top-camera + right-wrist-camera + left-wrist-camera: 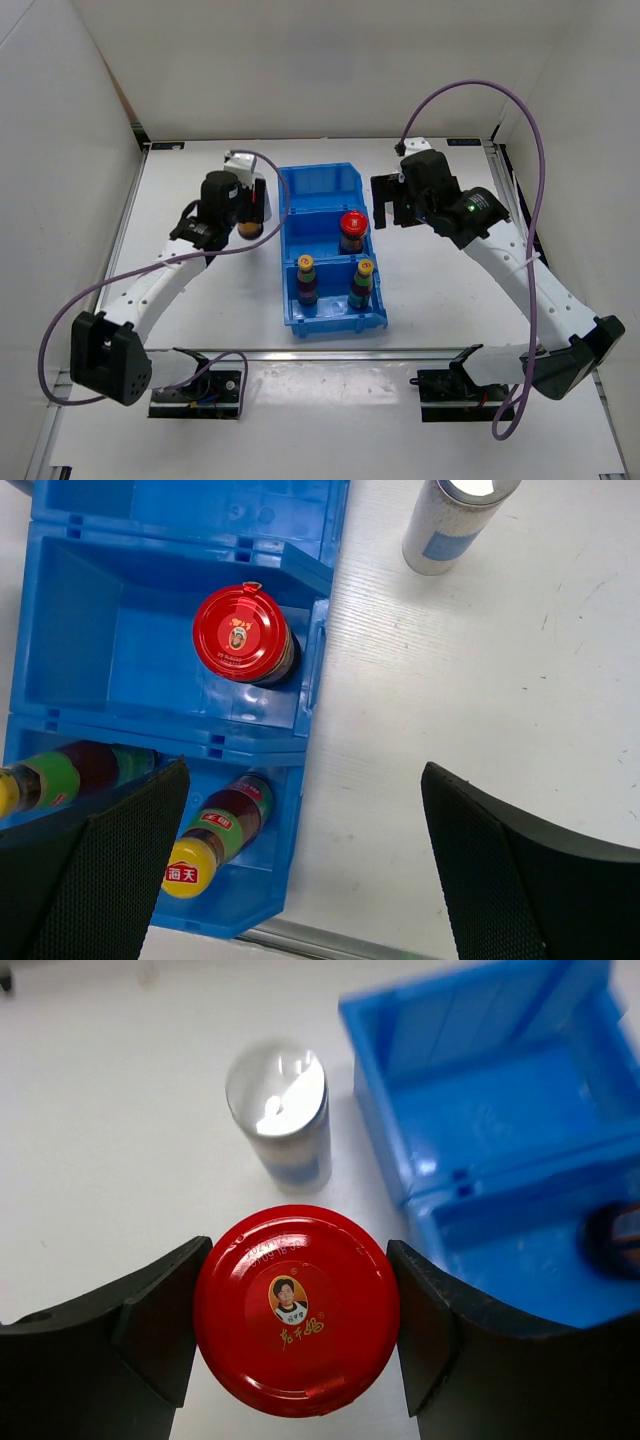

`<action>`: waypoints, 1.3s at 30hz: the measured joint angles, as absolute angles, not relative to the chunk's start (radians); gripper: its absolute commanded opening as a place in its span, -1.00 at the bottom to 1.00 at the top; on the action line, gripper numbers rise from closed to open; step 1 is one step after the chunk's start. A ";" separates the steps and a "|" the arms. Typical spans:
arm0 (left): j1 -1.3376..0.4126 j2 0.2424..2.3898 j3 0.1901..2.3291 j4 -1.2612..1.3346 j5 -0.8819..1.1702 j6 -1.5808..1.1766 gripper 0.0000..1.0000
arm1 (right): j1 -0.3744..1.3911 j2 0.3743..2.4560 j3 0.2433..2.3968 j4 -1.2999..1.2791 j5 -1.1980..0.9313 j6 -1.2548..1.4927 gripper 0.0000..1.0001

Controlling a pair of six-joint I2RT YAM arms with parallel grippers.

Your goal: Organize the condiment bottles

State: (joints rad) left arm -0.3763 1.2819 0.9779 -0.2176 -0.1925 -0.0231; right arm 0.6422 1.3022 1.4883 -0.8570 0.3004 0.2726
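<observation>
The left arm (160, 285) starts at the 7 o'clock corner and stretches up toward the middle, with its wrist bent down over the white surface (450, 300). The left gripper (298, 1260) is mostly open. Its two black fingers (160, 1330) press on both sides of a red-capped brown bottle (297, 1330) — it has hold of it. This bottle is outside the blue bin (320, 185), just at the bin's 10 o'clock side. A silver-topped cylinder (280, 1110) stands on the surface at the bottle's 12 o'clock, near it but not touching.

The right arm (520, 270) comes from the 5 o'clock corner and bends in toward the bin's 2 o'clock side. The right gripper (305, 780) points down and is wide open — nothing is in it. A second silver-topped cylinder (455, 520) stands on the surface at its 1 o'clock.

In the bin, a second red-capped bottle (352, 230) stands in the middle part. The left yellow-capped bottle (307, 280) and the right yellow-capped bottle (362, 283) stand in the part at 6 o'clock.
</observation>
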 measured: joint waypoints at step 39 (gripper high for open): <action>-0.639 1.459 0.926 0.054 -0.077 -0.062 0.98 | 0.632 1.236 1.408 -0.867 0.321 0.274 1.00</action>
State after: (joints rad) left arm -0.6392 1.4586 0.9257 0.0544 -0.0772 -0.0616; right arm 0.6323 1.2362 1.4078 -0.8665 0.3206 0.2737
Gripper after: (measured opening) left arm 0.990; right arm 0.998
